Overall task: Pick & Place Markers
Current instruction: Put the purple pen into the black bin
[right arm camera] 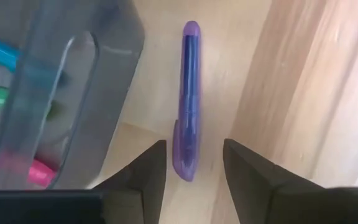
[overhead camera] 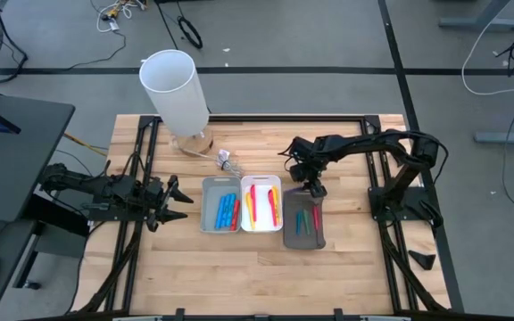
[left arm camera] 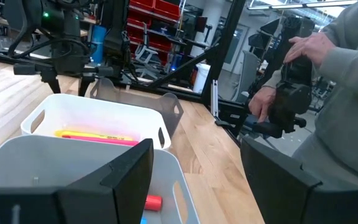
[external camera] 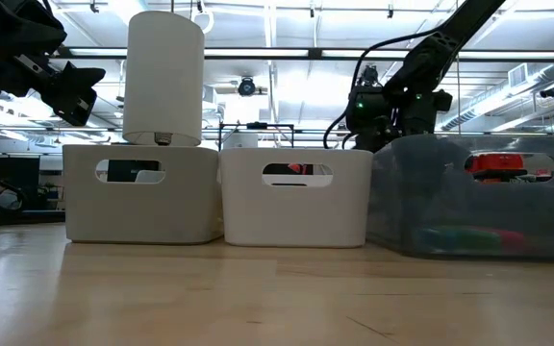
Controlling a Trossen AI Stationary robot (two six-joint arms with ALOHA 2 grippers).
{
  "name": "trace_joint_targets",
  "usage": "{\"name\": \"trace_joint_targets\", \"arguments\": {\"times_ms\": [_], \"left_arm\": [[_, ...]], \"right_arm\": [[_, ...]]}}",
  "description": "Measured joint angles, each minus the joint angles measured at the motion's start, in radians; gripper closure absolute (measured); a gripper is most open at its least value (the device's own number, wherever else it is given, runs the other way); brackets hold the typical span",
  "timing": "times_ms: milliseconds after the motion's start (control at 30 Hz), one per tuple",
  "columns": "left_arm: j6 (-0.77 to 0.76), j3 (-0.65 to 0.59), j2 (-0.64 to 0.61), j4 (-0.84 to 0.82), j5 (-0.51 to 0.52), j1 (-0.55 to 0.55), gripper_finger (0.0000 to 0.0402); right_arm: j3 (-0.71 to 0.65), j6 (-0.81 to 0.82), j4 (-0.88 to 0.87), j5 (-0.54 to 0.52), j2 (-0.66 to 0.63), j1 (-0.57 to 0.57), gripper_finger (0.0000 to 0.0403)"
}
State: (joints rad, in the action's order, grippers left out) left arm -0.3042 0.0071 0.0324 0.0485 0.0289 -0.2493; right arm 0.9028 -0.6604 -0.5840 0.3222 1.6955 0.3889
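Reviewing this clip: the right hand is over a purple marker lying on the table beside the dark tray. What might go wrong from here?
1. The purple marker lies close along the dark tray's wall; the open right hand may clip that wall as it descends.
2. Its fingers straddle only the marker's end, so an off-centre grasp might let it tip or slip.
3. The left hand waits beside the grey tray; little risk there.

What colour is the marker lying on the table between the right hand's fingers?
Purple marker, clearest in the right wrist view, beside the dark tray.
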Motion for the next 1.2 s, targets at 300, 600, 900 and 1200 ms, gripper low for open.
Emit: {"name": "trace_joint_targets", "arguments": {"times_ms": [300,600,900,1200], "left_arm": [[0.000,0.000,0.000,0.000,0.000,0.000,0.0154],[0.000,0.000,0.000,0.000,0.000,0.000,0.0154],[0.000,0.000,0.000,0.000,0.000,0.000,0.0154],[0.000,0.000,0.000,0.000,0.000,0.000,0.0154]], "right_arm": [[0.002,-0.033,0.032,-0.001,0.044,0.000,0.0245],[0.006,-0.062,0.046,-0.004,0.049,-0.006,0.0245],[0.019,-0.127,0.080,0.004,0.051,-0.016,0.0245],[0.021,-0.223,0.078,-0.031,0.070,-0.016,0.0245]]}}
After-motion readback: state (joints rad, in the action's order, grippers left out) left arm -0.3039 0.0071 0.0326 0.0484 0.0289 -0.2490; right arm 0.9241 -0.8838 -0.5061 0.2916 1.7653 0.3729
